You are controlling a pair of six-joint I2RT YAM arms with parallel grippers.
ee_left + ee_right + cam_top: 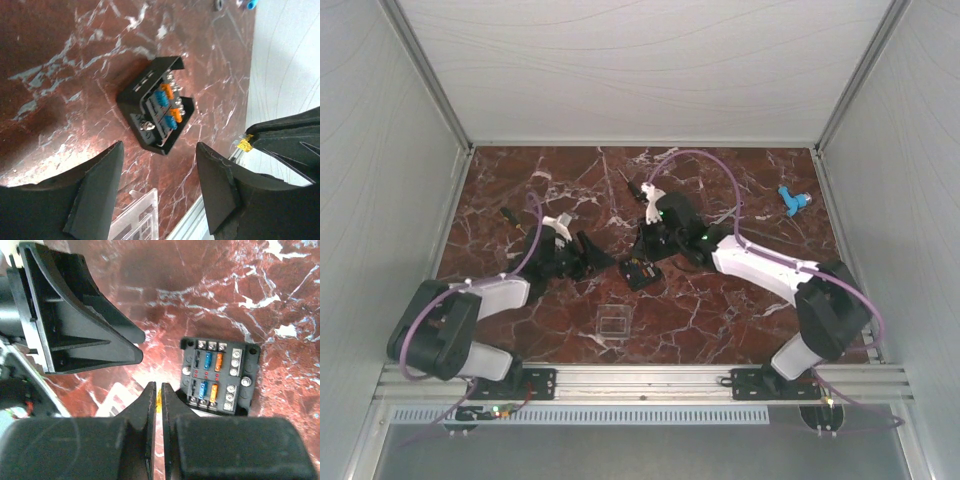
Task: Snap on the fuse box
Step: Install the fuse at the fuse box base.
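the fuse box lies on the marble tabletop, near its middle, between the two arms and held by neither. its open face is up, showing blue and orange fuses in two rows with screw terminals beside them. the left fingers stand apart with nothing between them, and the box sits just beyond their tips. the right fingers are pressed together on a small yellow fuse, with the box just beside them; whether they touch it i cannot tell. a clear square lid lies flat nearer the arm bases, apart from the box. a small blue piece sits well off towards the right wall, and a thin dark tool lies towards the far edge
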